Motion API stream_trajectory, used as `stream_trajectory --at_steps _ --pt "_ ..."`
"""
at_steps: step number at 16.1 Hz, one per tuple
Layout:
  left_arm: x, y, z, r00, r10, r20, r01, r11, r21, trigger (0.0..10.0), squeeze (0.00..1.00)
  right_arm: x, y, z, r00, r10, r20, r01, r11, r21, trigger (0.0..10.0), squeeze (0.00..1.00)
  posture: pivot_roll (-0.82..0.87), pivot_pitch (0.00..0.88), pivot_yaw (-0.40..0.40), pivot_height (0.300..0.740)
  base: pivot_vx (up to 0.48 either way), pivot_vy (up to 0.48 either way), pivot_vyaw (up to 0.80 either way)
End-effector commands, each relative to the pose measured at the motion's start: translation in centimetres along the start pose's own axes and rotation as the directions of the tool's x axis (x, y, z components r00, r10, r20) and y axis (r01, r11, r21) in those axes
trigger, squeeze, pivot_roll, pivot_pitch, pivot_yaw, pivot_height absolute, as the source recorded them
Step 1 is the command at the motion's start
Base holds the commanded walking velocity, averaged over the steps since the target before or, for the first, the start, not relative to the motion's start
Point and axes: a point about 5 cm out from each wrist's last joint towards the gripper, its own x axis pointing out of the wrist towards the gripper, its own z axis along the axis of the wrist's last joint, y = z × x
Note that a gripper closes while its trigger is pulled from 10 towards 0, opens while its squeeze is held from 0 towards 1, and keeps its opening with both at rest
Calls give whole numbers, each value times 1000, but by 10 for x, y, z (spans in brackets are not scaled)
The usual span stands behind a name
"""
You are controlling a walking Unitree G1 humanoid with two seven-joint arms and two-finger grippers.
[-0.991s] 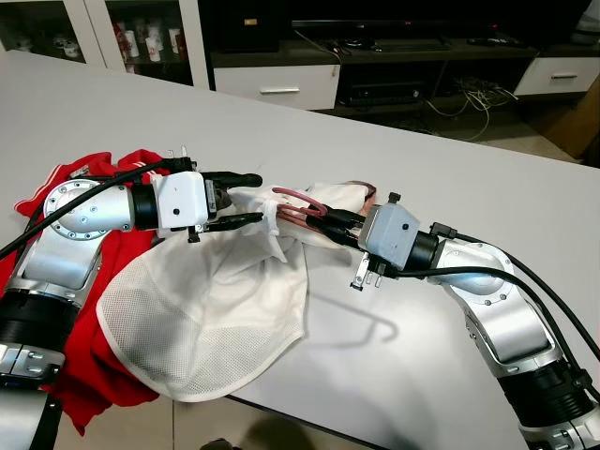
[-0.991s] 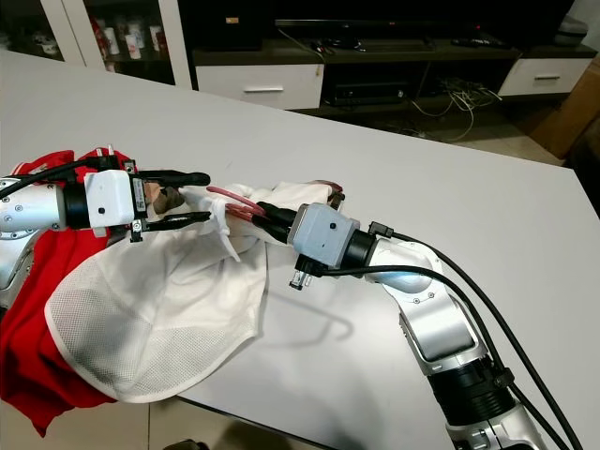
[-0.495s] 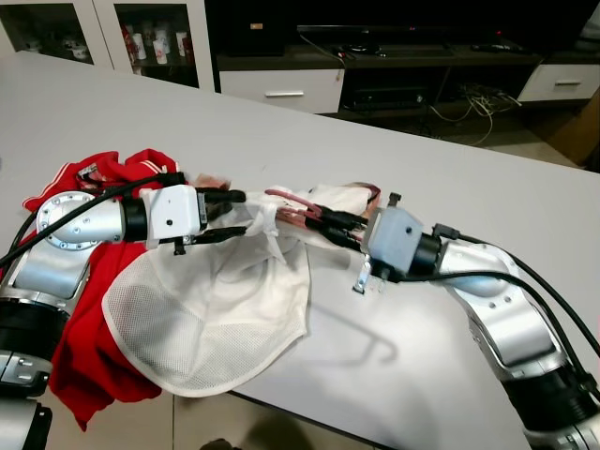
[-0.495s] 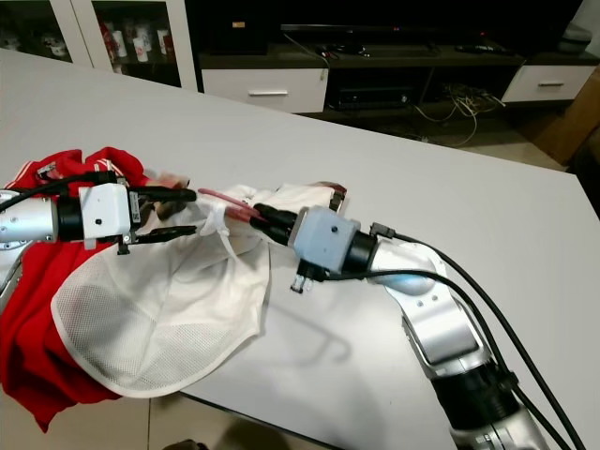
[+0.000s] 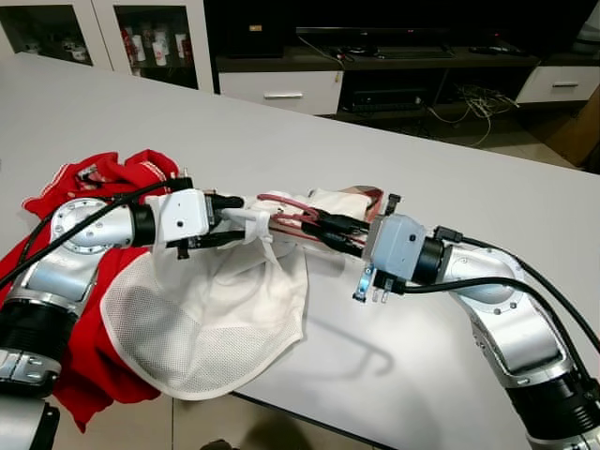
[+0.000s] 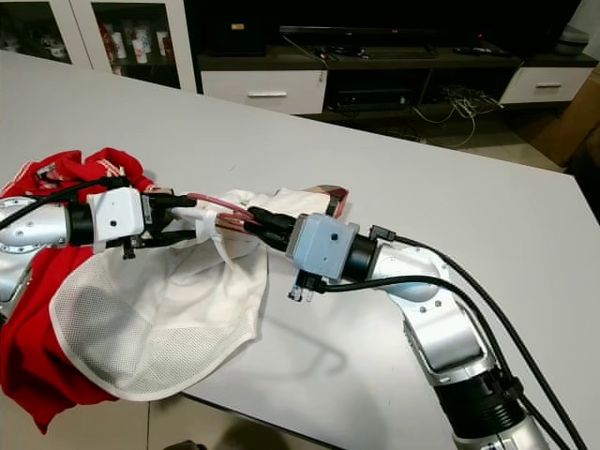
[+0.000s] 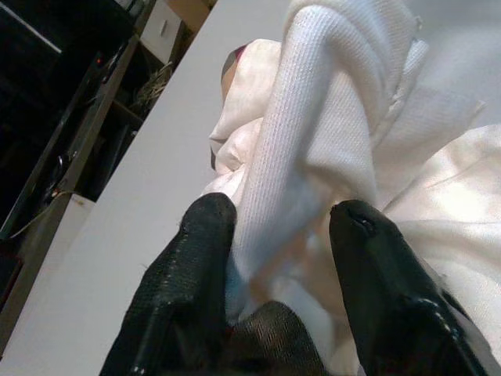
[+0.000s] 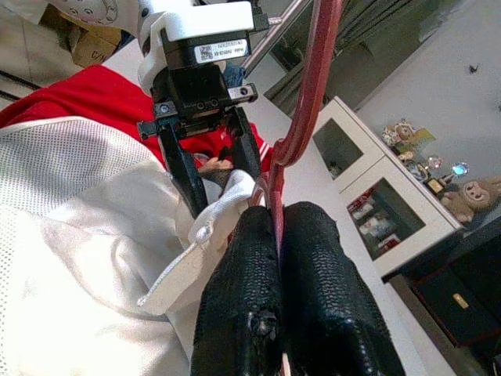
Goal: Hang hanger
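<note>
White shirt [image 5: 216, 300] lies on grey table [image 5: 394, 150], partly over its near edge, w/ red cloth [image 5: 103, 178] beside it at L. Eye views: L gripper [image 5: 246, 225] is open round a bunched shirt strap; R gripper [image 5: 314, 228] reaches in from opposite side, clamped on pink hanger [image 5: 281, 202], which sits above the shirt between both grippers. L wrist view: fingers [image 7: 196, 258] apart round a rolled fabric band. R wrist view: fingers [image 8: 313, 274] pressed together on hanger wire [image 8: 309, 102].
</note>
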Motion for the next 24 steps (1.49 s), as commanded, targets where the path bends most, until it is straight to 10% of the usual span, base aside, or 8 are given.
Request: stream_trajectory --at_steps 1,2,3,21,22,24 --pt "4 0 4 1000 -23 15 23 1000 17 3608 0 3 -2 11 999 1 50 0 1000 -28 10000 0 82 35 -32 740 0 0 0" --pt "5 -1 4 999 -30 23 29 999 13 3608 0 4 -2 12 999 0 51 1 1000 -31 10000 0 82 35 -32 740 0 0 0" --pt "5 -3 6 998 -39 40 39 999 5 0 0 5 -2 13 998 -3 57 5 999 -34 10000 0 82 35 -32 740 0 0 0" --pt "5 -23 31 976 -70 207 79 996 -35 0 0 -10 -23 13 982 -167 89 171 985 -39 10000 0 94 40 -35 740 0 0 0" --pt "5 -24 31 976 -65 208 77 996 -47 0 0 -13 -25 13 978 -184 100 187 982 -20 10000 1000 93 41 -36 740 0 0 0" --pt "6 -26 28 981 -55 188 67 996 -58 0 0 -14 -24 14 980 -170 103 171 985 -1 10000 1000 93 44 -37 740 0 0 0"
